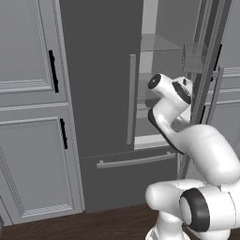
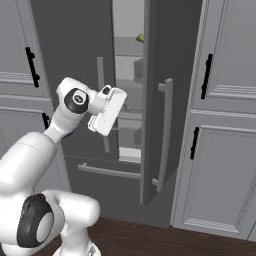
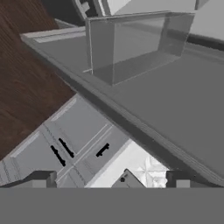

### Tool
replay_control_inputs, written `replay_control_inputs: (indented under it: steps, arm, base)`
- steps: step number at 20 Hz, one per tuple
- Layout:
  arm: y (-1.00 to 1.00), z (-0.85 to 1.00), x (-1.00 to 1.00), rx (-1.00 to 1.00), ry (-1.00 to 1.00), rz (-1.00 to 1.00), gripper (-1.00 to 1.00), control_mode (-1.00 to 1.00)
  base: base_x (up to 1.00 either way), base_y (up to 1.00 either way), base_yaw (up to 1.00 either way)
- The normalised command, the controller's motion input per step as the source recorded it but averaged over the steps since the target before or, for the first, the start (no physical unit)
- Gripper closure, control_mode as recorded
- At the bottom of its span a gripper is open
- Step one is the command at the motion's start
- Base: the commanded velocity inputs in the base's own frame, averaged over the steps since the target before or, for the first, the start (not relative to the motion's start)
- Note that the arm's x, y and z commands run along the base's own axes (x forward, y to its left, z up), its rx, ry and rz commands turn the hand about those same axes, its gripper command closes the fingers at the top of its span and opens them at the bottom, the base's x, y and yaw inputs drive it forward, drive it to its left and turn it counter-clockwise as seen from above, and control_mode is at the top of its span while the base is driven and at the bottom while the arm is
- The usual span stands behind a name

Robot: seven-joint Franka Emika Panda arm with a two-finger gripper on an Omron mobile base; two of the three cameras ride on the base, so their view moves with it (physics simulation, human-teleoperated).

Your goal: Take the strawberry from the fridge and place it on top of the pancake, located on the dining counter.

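Observation:
The fridge (image 1: 98, 70) is tall and dark grey; its left door is closed and its right door (image 2: 156, 125) stands open. Glass shelves (image 1: 159, 44) show in the pale interior. My white hand (image 2: 107, 111) hovers at mid height in front of the opening, between the two doors. In the hand view my gripper (image 3: 109, 181) is open, its dark fingertips (image 3: 41, 179) wide apart with nothing between them. It faces the inner side of the open door and a clear door bin (image 3: 131, 48). The strawberry is hidden. The pancake and the dining counter are out of view.
A small green item (image 2: 140, 37) lies on an upper shelf. Light grey panelled cabinets (image 1: 28, 140) with short black handles flank the fridge on both sides (image 2: 225, 125). The bottom drawer's bar handle (image 1: 136, 161) runs below the opening. Dark wood floor (image 2: 150, 240) lies in front.

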Motion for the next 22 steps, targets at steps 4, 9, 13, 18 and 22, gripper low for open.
replay_control_inputs:
  steps: [4, 9, 13, 18, 22]
  arm:
    - [-0.01, -0.19, 0.61, -0.11, 0.23, 0.14, -1.00, -1.00]
    - [-0.11, -0.34, 0.58, -0.17, 0.19, 0.16, -1.00, -1.00]
    - [-0.37, -0.31, 0.57, -0.13, 0.06, 0.14, -1.00, -1.00]
    - [-0.54, -0.12, -0.02, -0.03, 0.05, 0.00, -1.00, -1.00]
    - [-0.77, 0.00, -0.13, 0.04, 0.01, 0.00, -1.00, -1.00]
  base:
    - [0.00, 0.00, 0.00]
    - [0.00, 0.00, 0.00]
    - [0.00, 0.00, 0.00]
    - [0.00, 0.00, 0.00]
    - [0.00, 0.00, 0.00]
